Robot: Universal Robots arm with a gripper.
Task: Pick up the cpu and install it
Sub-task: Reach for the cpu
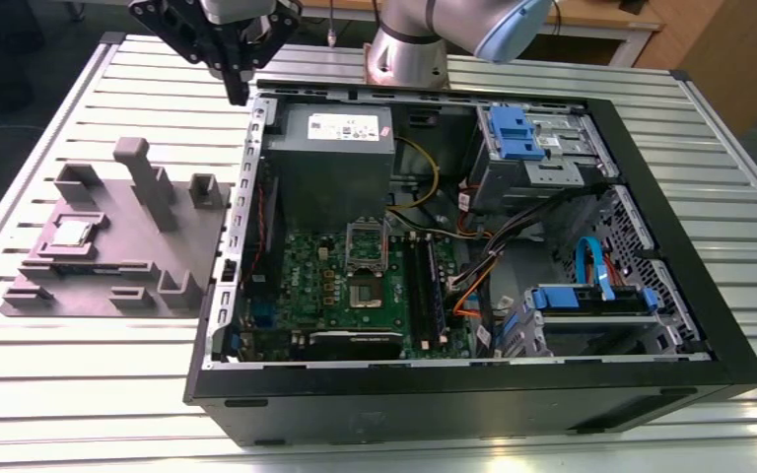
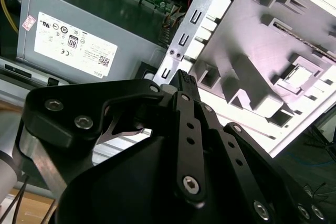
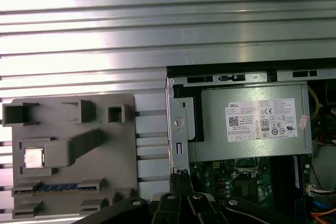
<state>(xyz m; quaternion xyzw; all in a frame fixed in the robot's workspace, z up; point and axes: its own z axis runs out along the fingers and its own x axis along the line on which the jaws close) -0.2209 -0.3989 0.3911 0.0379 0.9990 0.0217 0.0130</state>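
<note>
The black metal claw (image 1: 238, 96) is hanging with its fingers pressed together on nothing. Its tips are hovering just above the rear corner of the open black computer case (image 1: 484, 404), at eleven o'clock of the case in the exterior view, near the grey metal power supply box (image 1: 332, 158). The small square silver-topped cpu (image 1: 74, 232) is lying flat in a recess of the grey plastic block tray (image 1: 109, 268). That tray is sitting on the ribbed metal table (image 1: 76, 419) at nine o'clock of the case, well apart from the claw.
</note>
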